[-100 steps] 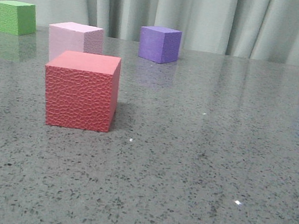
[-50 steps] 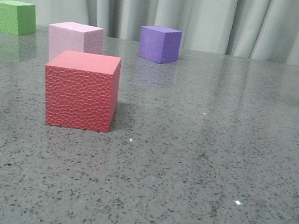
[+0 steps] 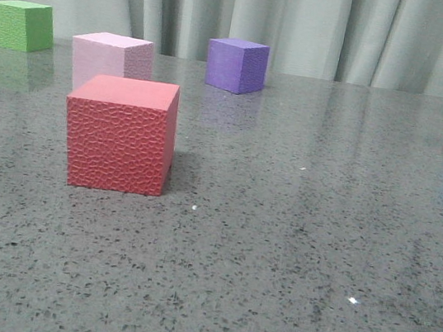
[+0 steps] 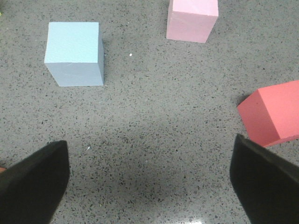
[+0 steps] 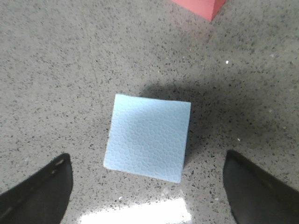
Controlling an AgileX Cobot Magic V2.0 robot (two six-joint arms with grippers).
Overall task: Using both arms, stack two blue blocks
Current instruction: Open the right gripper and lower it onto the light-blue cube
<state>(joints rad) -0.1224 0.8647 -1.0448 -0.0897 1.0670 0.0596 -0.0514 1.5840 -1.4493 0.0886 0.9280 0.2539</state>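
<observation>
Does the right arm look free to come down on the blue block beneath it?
Probably yes. In the right wrist view the blue block sits on bare table between the open right gripper fingers, nothing touching it. The nearby red block stands well apart.

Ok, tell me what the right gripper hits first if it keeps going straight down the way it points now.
Most likely the blue block. In the right wrist view it lies on the table between the open fingers of the right gripper, roughly centred. How far above it the gripper is cannot be judged.
</observation>
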